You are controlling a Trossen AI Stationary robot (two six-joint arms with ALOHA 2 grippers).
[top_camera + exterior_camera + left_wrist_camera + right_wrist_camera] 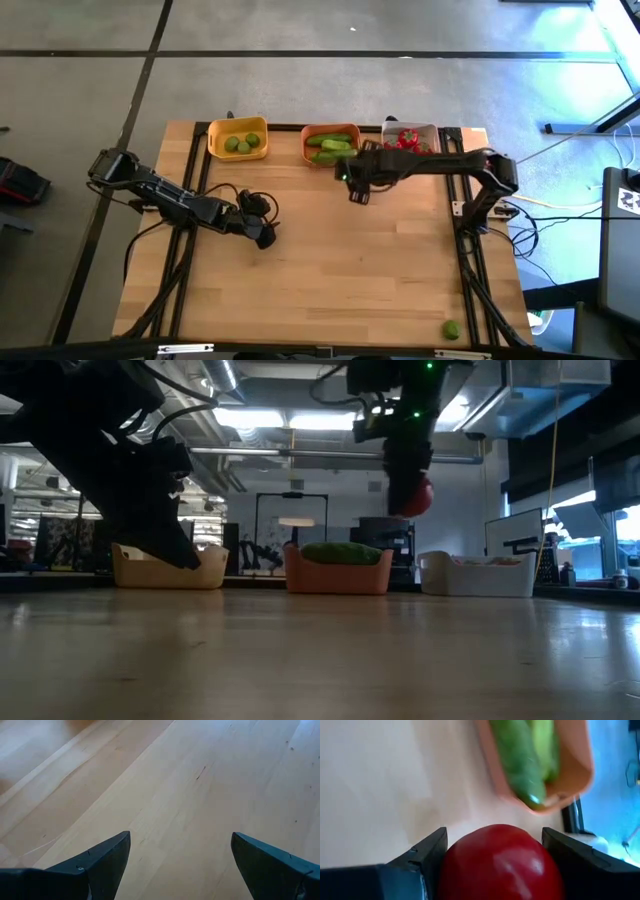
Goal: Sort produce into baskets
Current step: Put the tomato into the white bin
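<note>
Two arms in my high view. Right gripper (492, 855), fingers clamped on a red tomato (500, 862), hangs upper centre beside the orange basket (329, 145) of cucumbers (333, 144). Left gripper (180, 865), centre-left, spread wide, holding nothing. One lime (451, 329) lies lower right.

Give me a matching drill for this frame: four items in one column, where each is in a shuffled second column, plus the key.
Items
1. tomato
2. stray lime
3. cucumbers
4. left gripper

Places
A. in the orange basket
B. open, low over bare wood left of the table's middle
C. held in the right gripper, up off the table
D. alone by the table's near right corner

Pairs: 1-C, 2-D, 3-A, 4-B
</note>
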